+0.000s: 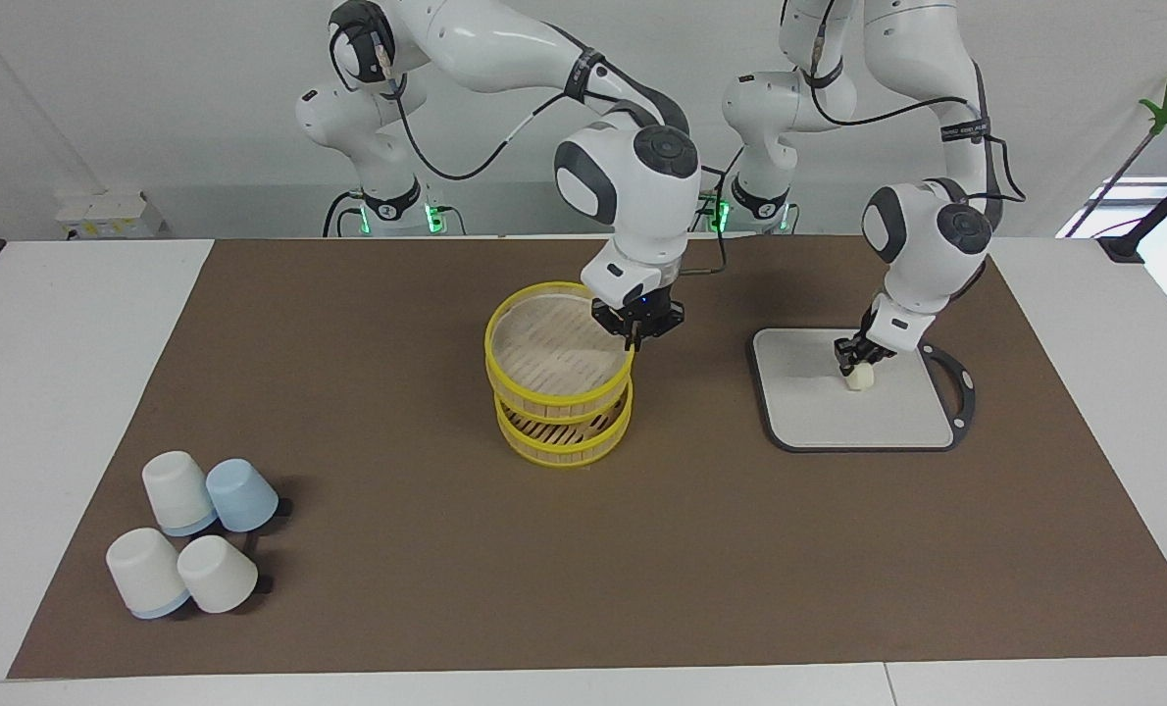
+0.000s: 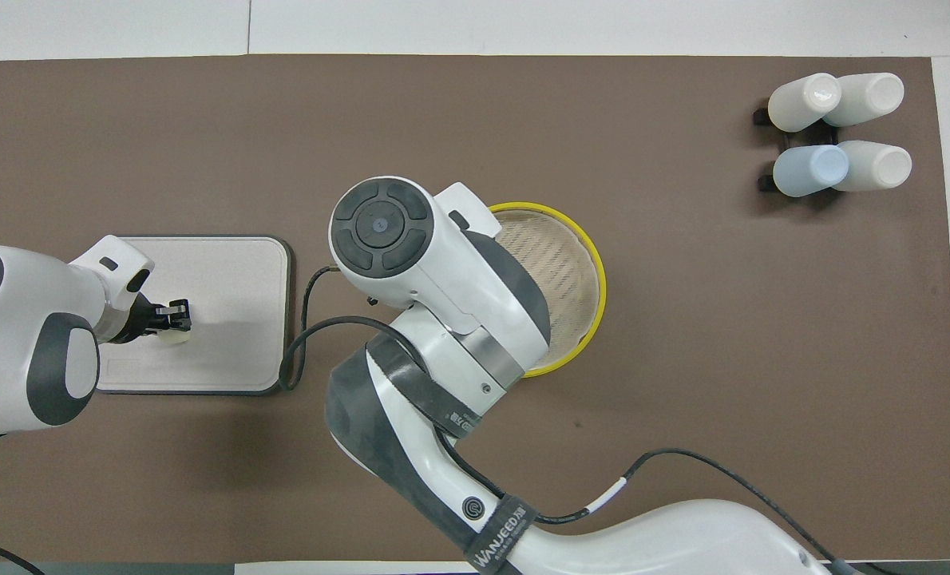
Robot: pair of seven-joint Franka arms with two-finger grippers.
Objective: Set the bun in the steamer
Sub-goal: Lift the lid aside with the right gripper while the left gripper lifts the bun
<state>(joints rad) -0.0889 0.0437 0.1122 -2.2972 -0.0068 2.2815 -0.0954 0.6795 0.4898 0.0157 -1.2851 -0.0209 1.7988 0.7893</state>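
Left gripper (image 1: 856, 368) bent down, fingers gripping the bun (image 1: 860, 378); right gripper (image 1: 634, 333) apparently pinches the steamer (image 1: 544, 387) rim.

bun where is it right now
The bun sits on the grey board toward the left arm's end of the table, at the left gripper tips, apart from the steamer.

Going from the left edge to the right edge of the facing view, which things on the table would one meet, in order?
Cups → steamer → right gripper at its rim → grey board → bun on it, under the left gripper.
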